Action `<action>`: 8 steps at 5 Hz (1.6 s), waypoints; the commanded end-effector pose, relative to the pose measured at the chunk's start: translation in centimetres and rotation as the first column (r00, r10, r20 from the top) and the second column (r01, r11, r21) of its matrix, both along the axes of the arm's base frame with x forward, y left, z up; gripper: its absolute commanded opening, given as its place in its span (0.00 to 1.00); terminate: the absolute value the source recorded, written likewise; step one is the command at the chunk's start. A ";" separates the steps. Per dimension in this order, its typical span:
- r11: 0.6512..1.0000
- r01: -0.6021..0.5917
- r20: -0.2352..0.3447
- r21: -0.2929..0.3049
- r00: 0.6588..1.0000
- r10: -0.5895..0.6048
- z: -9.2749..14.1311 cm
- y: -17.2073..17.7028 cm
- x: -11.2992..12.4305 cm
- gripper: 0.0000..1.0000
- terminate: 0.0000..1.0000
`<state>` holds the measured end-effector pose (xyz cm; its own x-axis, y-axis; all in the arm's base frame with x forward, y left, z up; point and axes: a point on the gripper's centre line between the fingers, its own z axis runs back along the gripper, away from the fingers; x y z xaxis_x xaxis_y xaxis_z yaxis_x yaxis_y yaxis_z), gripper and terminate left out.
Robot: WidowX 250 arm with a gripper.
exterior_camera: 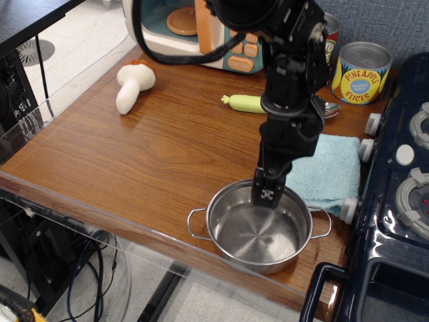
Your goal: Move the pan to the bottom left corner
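Note:
The pan point(258, 231) is a round shiny steel pot with two wire loop handles, standing near the table's front edge, right of centre. My gripper point(268, 194) points down at the pan's far rim, with its tip just inside or on that rim. I see its fingers edge-on as one dark block, so I cannot tell whether they are apart. The bottom left corner point(20, 171) of the brown wood tabletop is bare, with a clear plastic edge, far to the left of the pan.
A light blue cloth point(325, 168) lies just behind the pan to the right. A toy stove point(395, 201) borders the right side. A mushroom point(133, 84), a spoon with a yellow-green handle point(244, 102), a pineapple can point(362, 72) and a toy microwave point(201, 30) stand at the back.

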<state>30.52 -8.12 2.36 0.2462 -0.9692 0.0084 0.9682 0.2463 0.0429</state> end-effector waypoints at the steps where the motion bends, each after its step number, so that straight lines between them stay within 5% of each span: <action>1: 1.000 -0.018 0.048 -0.022 0.999 0.019 1.2 0.3 0.5 0.00 0.00; 5: 1.000 0.015 0.059 0.006 0.998 -0.016 2.2 -0.9 -1.2 0.00 0.00; 8: 0.952 -0.288 0.058 -0.102 0.954 0.295 5.9 8.1 -2.3 0.00 0.00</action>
